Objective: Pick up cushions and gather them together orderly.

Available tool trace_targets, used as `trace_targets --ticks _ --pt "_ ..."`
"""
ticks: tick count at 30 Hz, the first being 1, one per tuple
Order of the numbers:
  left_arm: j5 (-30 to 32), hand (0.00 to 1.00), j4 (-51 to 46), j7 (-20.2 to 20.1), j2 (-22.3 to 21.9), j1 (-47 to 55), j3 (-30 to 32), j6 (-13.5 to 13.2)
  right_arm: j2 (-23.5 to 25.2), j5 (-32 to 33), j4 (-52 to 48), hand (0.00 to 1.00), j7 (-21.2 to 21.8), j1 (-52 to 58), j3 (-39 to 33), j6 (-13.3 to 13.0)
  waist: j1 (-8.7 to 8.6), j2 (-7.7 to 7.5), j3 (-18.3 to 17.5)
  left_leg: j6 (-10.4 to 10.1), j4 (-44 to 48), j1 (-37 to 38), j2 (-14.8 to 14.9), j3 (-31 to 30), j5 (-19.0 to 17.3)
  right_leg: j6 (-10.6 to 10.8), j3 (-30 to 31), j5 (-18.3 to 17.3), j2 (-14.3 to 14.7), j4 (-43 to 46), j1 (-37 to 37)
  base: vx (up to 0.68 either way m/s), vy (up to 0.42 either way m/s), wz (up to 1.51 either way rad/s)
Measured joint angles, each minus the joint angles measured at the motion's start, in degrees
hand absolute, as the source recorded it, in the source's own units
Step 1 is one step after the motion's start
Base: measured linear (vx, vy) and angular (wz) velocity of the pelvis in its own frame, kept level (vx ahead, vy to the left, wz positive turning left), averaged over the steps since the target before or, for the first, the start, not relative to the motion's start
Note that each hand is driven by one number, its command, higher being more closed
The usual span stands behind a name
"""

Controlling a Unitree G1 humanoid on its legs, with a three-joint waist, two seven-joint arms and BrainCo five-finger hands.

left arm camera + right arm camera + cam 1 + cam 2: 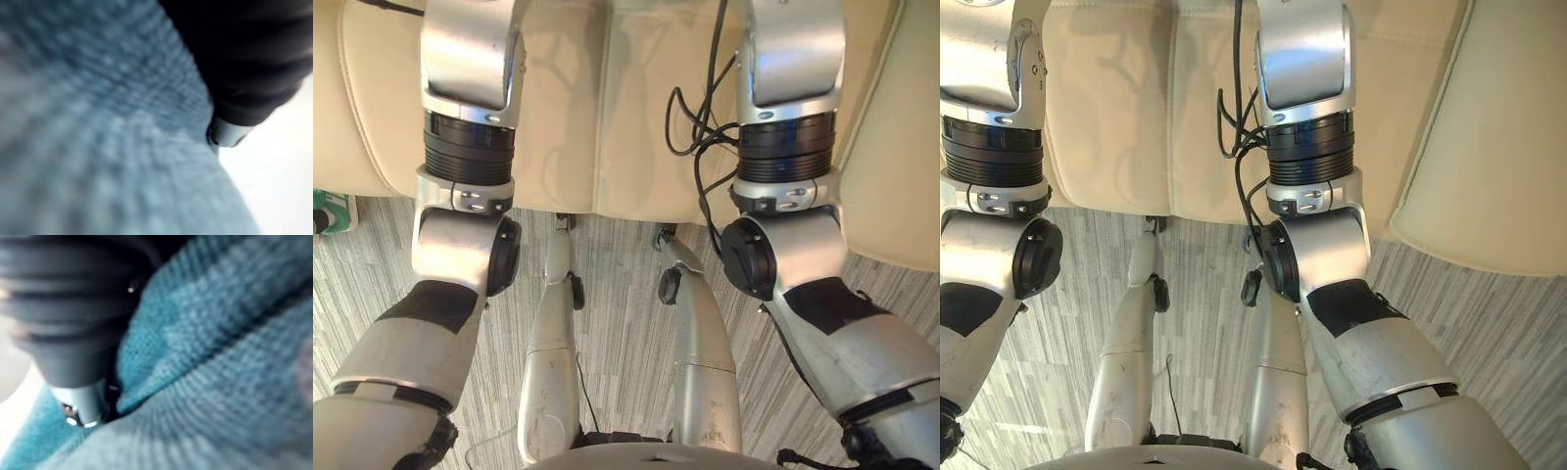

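Your left robot hand (254,68) is pressed right against blue-green knitted cloth (98,127), most likely a cushion. Your right robot hand (73,318) sits just as tight against a teal knitted cushion (220,347), with a fold of the knit bunched up beside it. For either robot hand you cannot tell whether it is open or closed on the knit, nor whether the two touch one cushion or two. Farther out, the cream sofa (607,117) lies on the far side and the grey striped floor (617,313) on the near side.

Watch the hold. If it is no more than a pinch of loose knit, the cushion may sag, twist or slip free as you lift, and drop to the floor. If both robot hands share one cushion, uneven pulling could skew it and spoil an orderly pile.
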Motion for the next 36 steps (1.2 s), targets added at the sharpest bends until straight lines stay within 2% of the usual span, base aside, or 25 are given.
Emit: trace_targets --ticks 3,7,10,12,13,14,15,17,21,25,26,28,31,36 --pt "-0.6 0.00 2.9 -2.5 0.0 -0.6 1.1 0.3 0.0 2.7 1.2 0.00 -0.3 0.0 -1.7 -0.1 -0.65 0.00 0.0 -0.5 0.0 -1.5 -0.5 -1.0 0.4 -0.1 -0.8 -0.9 -0.9 1.6 -1.6 -0.05 -0.167 0.20" --pt "-1.1 0.00 5.3 -5.4 0.0 -0.6 0.8 0.5 0.0 5.4 5.0 0.00 1.6 0.9 -5.0 0.0 -0.81 0.02 0.0 -0.9 0.0 -2.2 -1.3 -1.6 0.2 -0.2 -1.1 -2.3 -2.0 4.2 -3.0 -0.04 -0.146 0.18" --pt "-1.0 0.00 4.3 -6.9 0.9 -0.6 -0.6 0.0 0.4 7.3 5.2 0.00 3.3 4.4 -5.0 -0.1 -0.86 0.02 0.0 -2.0 -0.1 -2.4 -1.3 -1.0 -3.2 -0.2 -1.4 -2.4 -2.6 4.3 -3.1 -0.05 -0.158 0.13" --pt "-0.6 0.00 4.3 -7.7 1.1 -0.5 -1.2 -0.2 0.4 7.3 5.1 0.00 4.3 5.0 -4.7 -0.6 -0.97 0.00 0.0 -4.3 0.0 -2.9 -1.2 0.9 -7.2 -0.3 -1.5 -1.3 -3.1 2.0 -3.0 -0.03 -0.132 0.09" --pt "-0.5 0.00 4.3 -7.9 1.2 -0.1 -1.1 -0.2 0.5 7.3 5.0 0.00 4.5 5.2 -4.5 -1.0 -0.98 0.01 0.0 -4.1 0.0 -2.9 -1.2 1.9 -7.1 -0.3 -1.4 -0.9 -3.0 1.3 -2.9 -0.02 -0.114 -0.24" --pt "-0.5 0.00 4.3 -8.2 1.2 0.8 -1.0 -0.2 0.8 7.6 5.0 0.00 4.6 5.9 -4.5 -1.4 -0.88 0.02 0.0 -2.7 0.0 -2.7 -0.8 1.5 -1.8 -0.1 -1.3 -1.1 -2.3 1.6 -2.8 -0.01 -0.091 -0.35" --pt "-0.5 0.00 4.4 -8.5 1.3 1.2 -1.0 -0.2 0.9 7.8 4.9 0.00 4.6 6.3 -4.6 -1.5 -1.20 0.02 0.0 -1.1 0.0 -2.7 -0.8 1.1 -0.3 0.2 -1.0 -1.3 -2.2 2.0 -2.8 -0.01 -0.105 -0.17" --pt "-0.5 0.00 4.4 -9.0 1.1 2.1 -1.7 -0.2 0.8 8.6 4.3 0.00 5.4 7.9 -4.6 -2.5 -2.91 0.07 0.0 -0.3 0.0 -2.6 -1.7 0.6 -0.5 0.9 -1.0 -2.0 -3.3 2.7 -2.7 -0.01 -0.090 0.21" --pt "-0.5 0.00 4.4 -9.7 2.8 6.6 -1.7 -0.2 1.8 9.0 4.0 0.00 6.8 11.0 -4.6 -4.1 -2.67 0.07 0.0 -0.2 0.0 -2.0 -1.9 1.3 -0.2 1.0 -0.5 -2.7 -3.6 2.9 -2.6 -0.01 -0.139 0.02" --pt "-0.6 0.00 3.9 -9.9 4.7 12.1 -0.6 -0.2 2.5 8.9 2.9 0.00 9.5 15.5 -2.9 -4.7 -2.85 0.08 0.0 -1.5 0.0 -0.6 -2.0 2.3 -1.0 0.8 0.7 -3.5 -3.5 4.2 -2.6 -0.02 -0.143 -0.05" --pt "-0.6 0.00 3.7 -10.0 4.9 13.2 -0.6 -0.2 2.2 8.9 1.1 0.00 10.5 17.8 -2.2 -4.7 -2.88 0.07 0.0 -2.2 0.0 -0.2 -1.9 2.8 -2.3 0.8 1.0 -3.5 -3.5 4.4 -2.5 -0.02 -0.157 -0.12" --pt "-0.7 0.00 2.6 -10.4 5.8 15.7 -0.1 -0.2 1.3 8.9 -2.1 0.00 11.9 21.9 -1.3 -4.6 -3.29 0.07 0.0 -2.2 0.0 0.4 -1.9 4.0 -2.7 0.9 2.1 -3.4 -3.3 4.2 -2.5 -0.01 -0.174 -0.16" --pt "-1.1 0.00 0.3 -11.2 6.8 20.1 2.4 -0.8 -0.7 8.8 -5.9 0.00 13.9 28.8 -1.1 -4.5 -3.88 0.07 0.0 -1.3 0.0 1.2 -1.9 5.0 -1.9 0.9 2.7 -3.4 -3.0 4.0 -2.0 0.01 -0.139 -0.11" --pt "-2.3 0.00 -4.2 -12.0 7.4 33.1 7.6 -2.5 -5.0 6.6 -14.4 0.00 17.9 39.5 -0.9 -4.3 -4.45 0.08 0.0 -1.3 0.0 5.8 -1.0 5.0 -1.9 0.8 2.3 -3.3 -2.1 1.6 3.6 0.01 -0.130 -0.10"
